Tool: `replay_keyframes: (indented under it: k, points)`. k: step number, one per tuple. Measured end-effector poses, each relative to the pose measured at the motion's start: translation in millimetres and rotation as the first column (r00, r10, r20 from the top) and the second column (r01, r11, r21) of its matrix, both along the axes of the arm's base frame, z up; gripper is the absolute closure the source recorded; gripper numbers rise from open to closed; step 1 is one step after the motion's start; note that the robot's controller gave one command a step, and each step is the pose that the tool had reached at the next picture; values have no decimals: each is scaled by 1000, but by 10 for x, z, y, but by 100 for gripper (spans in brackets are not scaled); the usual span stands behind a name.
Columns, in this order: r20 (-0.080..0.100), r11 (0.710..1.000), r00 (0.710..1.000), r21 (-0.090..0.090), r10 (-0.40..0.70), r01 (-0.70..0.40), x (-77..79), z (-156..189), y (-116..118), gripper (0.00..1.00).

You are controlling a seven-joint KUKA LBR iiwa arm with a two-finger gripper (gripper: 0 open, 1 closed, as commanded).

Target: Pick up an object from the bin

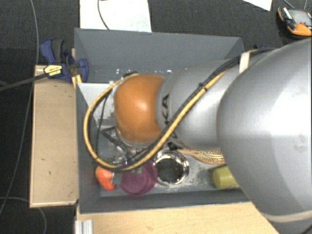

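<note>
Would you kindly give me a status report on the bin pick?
Hand down at lower left of bin. Orange piece, purple disc, metal cup nearest it. Yellow block further right. Hold unconfirmed.

Bright light, arm [265,130] sheen — bin [161,52] floor shadowed

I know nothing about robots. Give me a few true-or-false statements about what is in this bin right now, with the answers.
1. A purple round thing lies by the near wall of the bin. True.
2. The yellow-green block lies to the view's left of the orange thing. False: the block lies far to the view's right of it.
3. A shiny metal ring lies between the purple round thing and the yellow-green block. True.
4. The arm reaches in from the view's left. False: it comes in from the view's right.
</note>
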State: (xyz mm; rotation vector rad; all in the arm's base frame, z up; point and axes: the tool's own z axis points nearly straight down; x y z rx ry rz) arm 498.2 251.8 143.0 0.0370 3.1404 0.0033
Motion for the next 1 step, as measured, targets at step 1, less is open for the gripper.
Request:
replay_keyframes:
  k: [1]
  points:
    - [1, 1000, 1000, -1, -19, 19, 57, -275, -527, 0]
